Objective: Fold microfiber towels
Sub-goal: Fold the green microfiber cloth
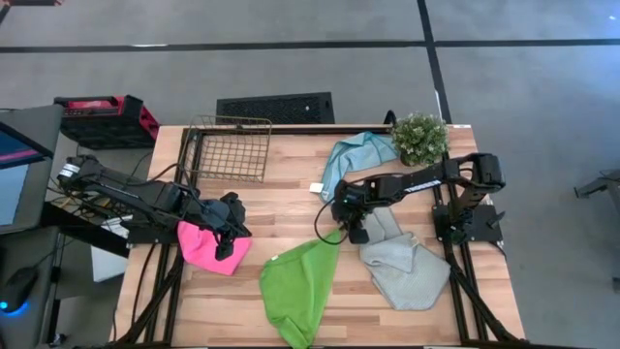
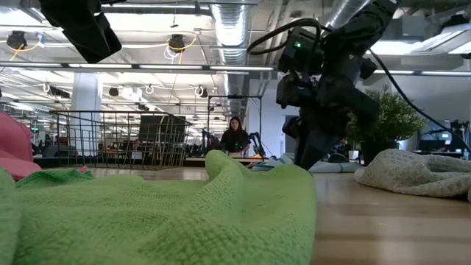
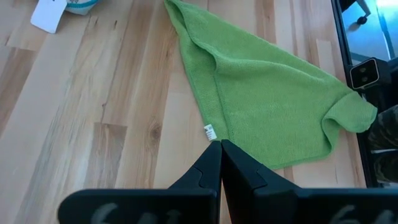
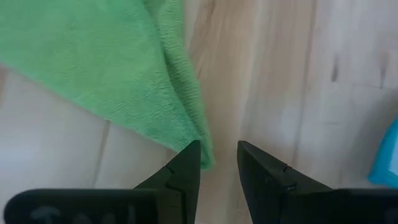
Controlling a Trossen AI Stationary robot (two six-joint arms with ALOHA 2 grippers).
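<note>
On the pale wooden-plank bench [image 1: 291,208], a bright green microfiber towel [image 1: 298,289] is spread; the right claw [image 4: 217,163] is held part-open at its corner, the left claw [image 3: 221,163] shut, empty.

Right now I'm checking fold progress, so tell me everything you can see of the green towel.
The green towel is a soft, fuzzy bright green cloth lying flat on the wooden table, folded into a rough triangle with a small white tag at its edge. Its upper corner sits by the right pincer, whose fingers stand apart. Nothing grips it.
</note>
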